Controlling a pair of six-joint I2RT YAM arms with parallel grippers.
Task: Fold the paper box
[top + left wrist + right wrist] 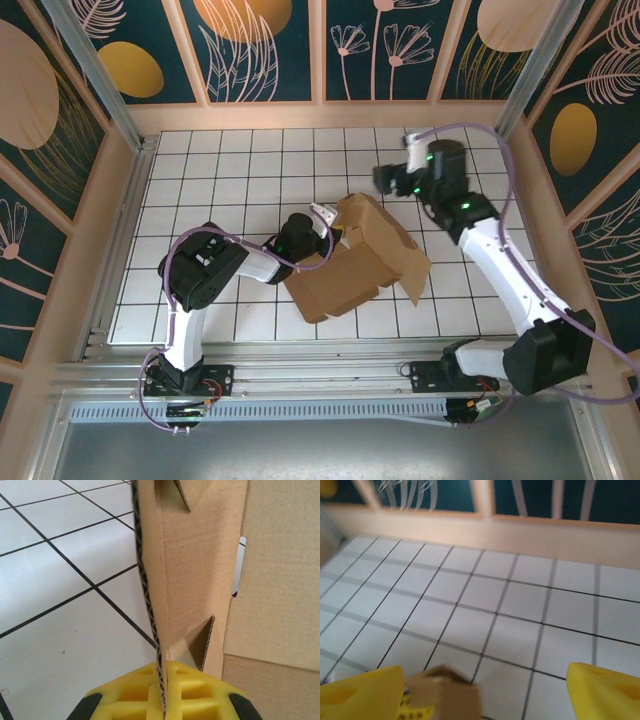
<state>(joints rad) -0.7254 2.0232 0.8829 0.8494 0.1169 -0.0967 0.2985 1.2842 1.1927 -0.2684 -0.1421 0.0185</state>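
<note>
while the paper box [355,262] lies mid-table on the white grid surface [200,190], it is gripped from the left.
the left gripper [162,700] is clamped on one of its panel edges; the right gripper [484,674] is held just beyond the box's far edge, jaws spread wide, nothing grasped.

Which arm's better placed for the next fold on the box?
Right, likely. The left gripper is clamped on a panel edge of the paper box, anchoring it. The right gripper is free, jaws open, hovering at the box's far side.
</note>
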